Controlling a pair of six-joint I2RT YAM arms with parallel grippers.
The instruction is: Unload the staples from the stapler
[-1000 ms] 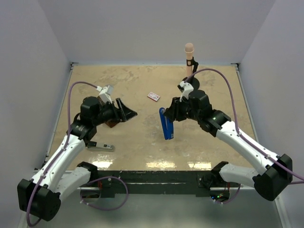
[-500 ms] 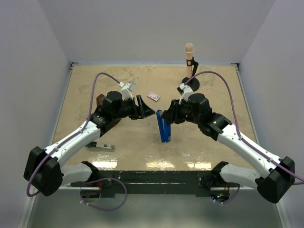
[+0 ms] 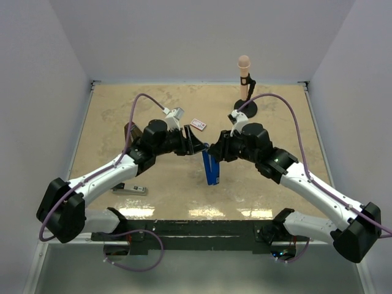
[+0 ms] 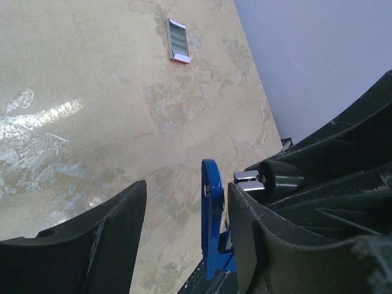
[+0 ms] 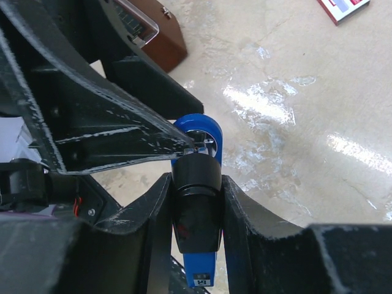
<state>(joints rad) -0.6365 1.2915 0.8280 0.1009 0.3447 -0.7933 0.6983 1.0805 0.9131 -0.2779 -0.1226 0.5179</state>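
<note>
Nearest the arm bases, a flat grey-and-black item [image 3: 130,188] is seen lying on the desk [image 3: 165,202], beside the left arm. Farther in, near the middle of the desk, the blue stapler [image 3: 211,171] is held on end and somewhat tilted. Whether its lower end rests on the desk cannot be told.

The stapler's upper part is pinched by the right gripper [image 3: 212,151]. In the right wrist view its two fingers [image 5: 153,214] are pressed against the sides of the stapler's black part, with the rounded blue end [image 5: 202,127] sticking out past them.

The left gripper [image 3: 197,145] is brought in from the other side, facing the right one. Its fingers [image 4: 116,226] are spread. In the left wrist view the blue end of the stapler [image 4: 212,214] is seen between them, just beside one finger. Whether that finger touches it cannot be told.

The staples cannot be made out in any view. A little bright metal is seen at the stapler's end, but what it is cannot be told.

Beyond the left arm a brown box [image 3: 130,130] is seen on the desk. Just past the grippers lies a small red-and-white box [image 3: 198,124]. At the far edge a peach-coloured cylinder on a black stand [image 3: 244,76] stands upright.
</note>
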